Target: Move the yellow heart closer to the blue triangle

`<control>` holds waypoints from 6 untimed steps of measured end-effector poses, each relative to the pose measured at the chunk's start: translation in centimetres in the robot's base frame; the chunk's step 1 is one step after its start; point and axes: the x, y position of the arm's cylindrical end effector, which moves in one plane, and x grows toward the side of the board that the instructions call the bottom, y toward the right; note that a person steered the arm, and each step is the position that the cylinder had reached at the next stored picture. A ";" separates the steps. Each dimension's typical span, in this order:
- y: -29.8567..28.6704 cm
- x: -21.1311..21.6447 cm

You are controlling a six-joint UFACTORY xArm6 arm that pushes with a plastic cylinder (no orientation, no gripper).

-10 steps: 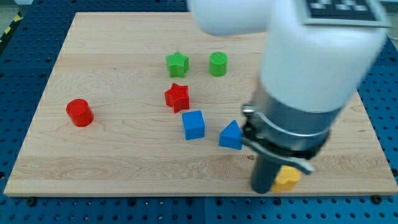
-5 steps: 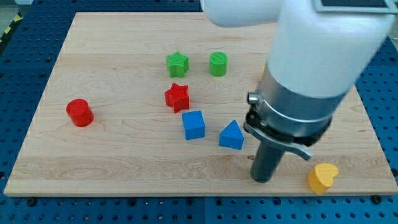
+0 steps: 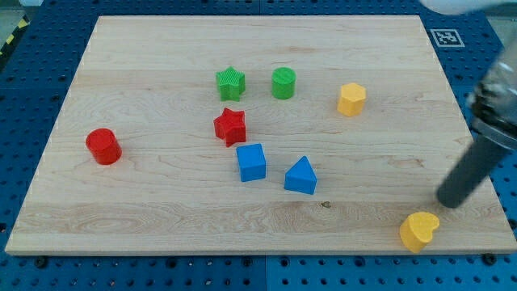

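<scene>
Board of pale, smooth wood with visible grain; blocks of matt plastic, the green star showing fine ridged lines on top, the yellow heart slightly glossy; rod of dark matt material above my tip

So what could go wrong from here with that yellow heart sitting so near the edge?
The yellow heart lies close to the board's bottom edge, so a push angled downward could probably slide it off. My tip sits just above and right of it, and a push from there might send it down rather than left toward the blue triangle. A hard shove could also knock the triangle into the blue cube.
</scene>
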 end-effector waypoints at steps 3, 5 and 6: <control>-8.0 4.2; -15.6 4.2; -15.6 4.2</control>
